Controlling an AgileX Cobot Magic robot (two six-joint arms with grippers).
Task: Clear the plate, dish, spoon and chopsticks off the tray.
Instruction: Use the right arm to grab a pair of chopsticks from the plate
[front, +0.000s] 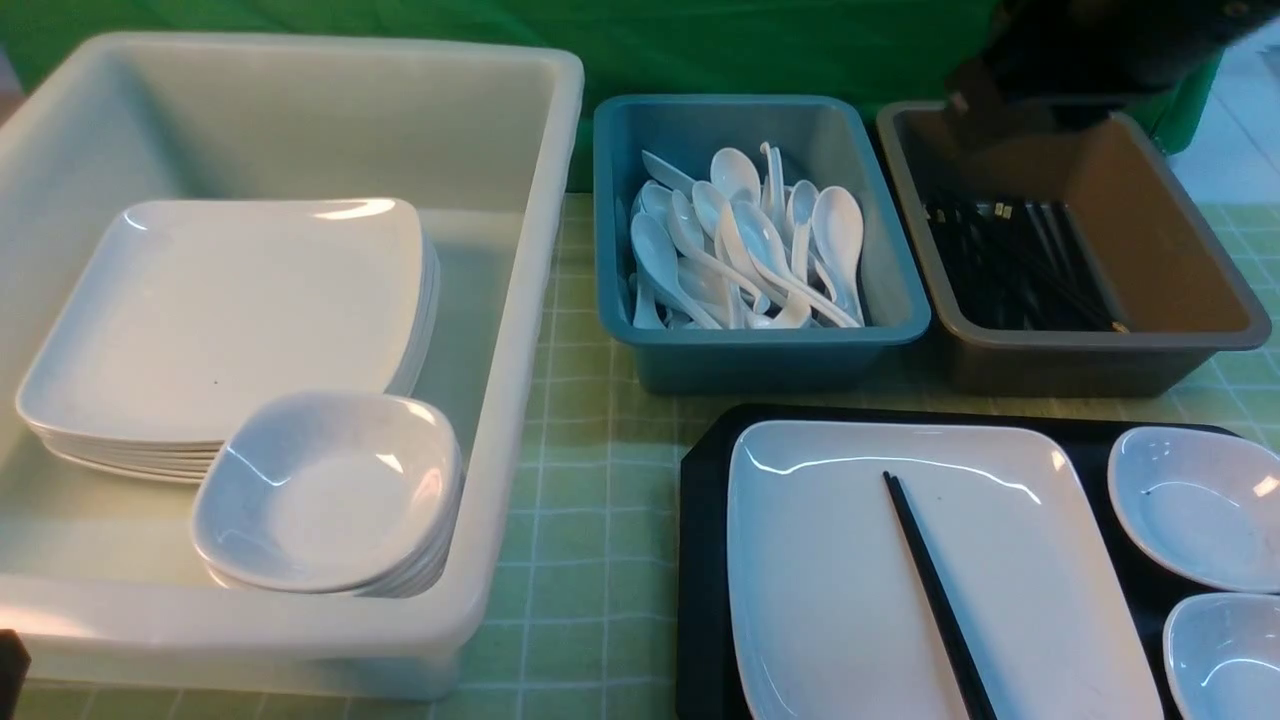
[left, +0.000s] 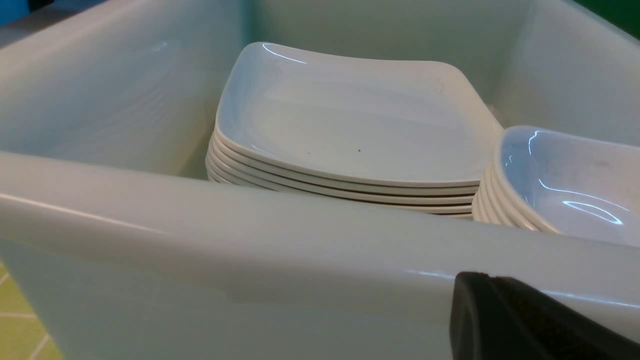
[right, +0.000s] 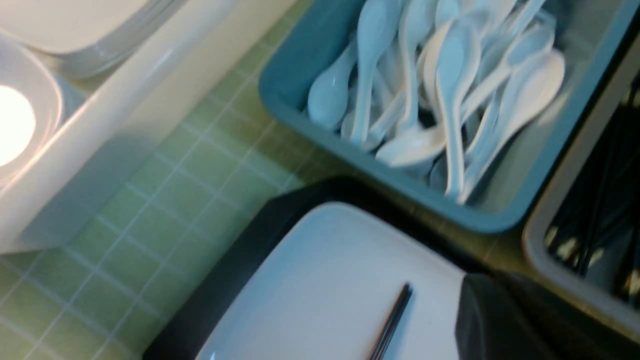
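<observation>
The black fingers of the right gripper are closed together, and nothing shows between them. In the front view the dark right arm reaches in over the brown plastic bin, its near part blurred. The black fingers of the left gripper are also brought together, with nothing visible in their grip; they are at the near side of the large white plastic tub, outside its wall.

Outward from the right gripper, the brown bin holds a heap of thin black sticks, some with gold-coloured ends. Just beside it stands the blue-grey plastic bin, filled with glossy white soup spoons lying at many angles, bowls and handles crossing.

Nearer the camera than these two bins is the wide black plastic tray with clipped corners. On it lies the large flat glossy white rectangular plate with rounded corners. A pair of long straight black chopsticks rests slantwise on the plate, the two close together. To the right of the plate, also on the tray, are two small deep white squarish dishes, the farther one and the nearer one, both partly cut off by the picture edge.

Left of the tray, the tub holds a stack of large white rectangular plates and, toward its near right corner, a stack of small white squarish dishes. A green checked cloth lies under everything.
</observation>
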